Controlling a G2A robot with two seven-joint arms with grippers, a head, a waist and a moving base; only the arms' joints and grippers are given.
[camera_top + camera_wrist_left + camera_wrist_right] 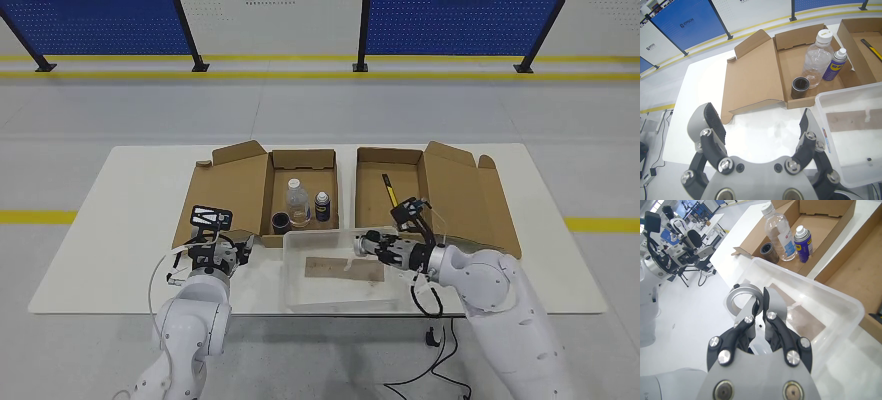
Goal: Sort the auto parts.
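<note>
My right gripper (pixel 760 306) (pixel 368 243) is shut on the rim of a silver metal ring (pixel 743 296), held over the near right corner of a clear plastic bin (pixel 810 279) (pixel 290 272). My left gripper (pixel 761 121) (pixel 240 250) stands open over bare table just left of the bin (pixel 821 98), with nothing between its fingers. The left cardboard box (pixel 305 160) (pixel 753 75) holds a black cylindrical bearing (pixel 799 90) (pixel 281 221) (pixel 768 250), a clear bottle (pixel 817 62) (pixel 297 200) and a blue spray can (pixel 834 66) (pixel 322 206).
The right cardboard box (pixel 450 200) holds a black and yellow tool (pixel 388 187) (pixel 872 49). A brown patch (pixel 345 268) shows at the bin's bottom, and a small black bit (pixel 869 159) lies in it. Both boxes' flaps lie open on the white table (pixel 120 230).
</note>
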